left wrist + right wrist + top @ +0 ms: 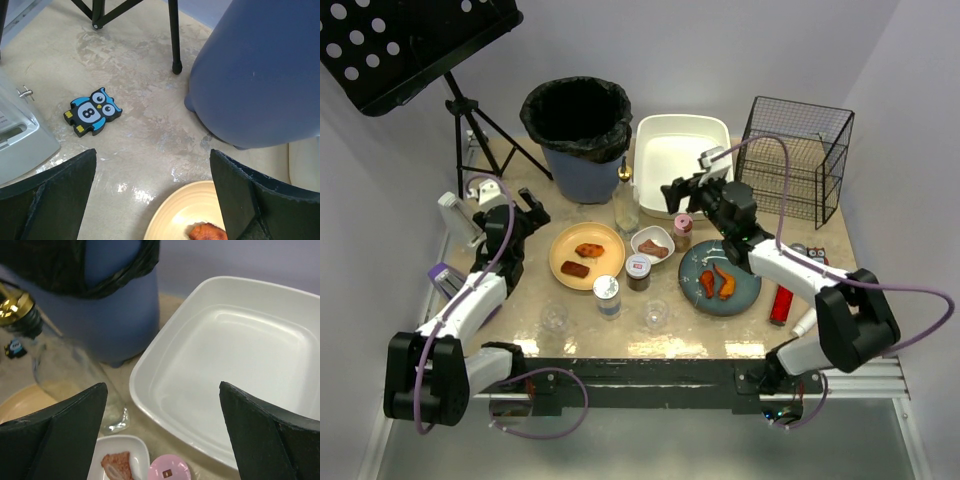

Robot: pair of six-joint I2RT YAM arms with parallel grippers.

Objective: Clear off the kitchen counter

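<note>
We see the left gripper (pixel 153 155) with its two black fingers (pixel 55 195) spread wide above the kitchen counter (pixel 130 65), nothing between them. Ahead and to the left a blue owl tile (pixel 92 111) marked 8 lies flat. The blue bin (pixel 260 75) fills the upper right, with a black stand leg (pixel 174 35) planted just beside it. At the bottom edge we make out a cream plate (pixel 170 220) carrying a reddish-brown morsel (pixel 207 231), possibly fried food. A pale grey device (pixel 20 135) sits at the left.

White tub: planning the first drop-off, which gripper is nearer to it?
Right. The right gripper hovers at the near edge of the white tub; the left gripper is off to the left of the blue bin.
</note>
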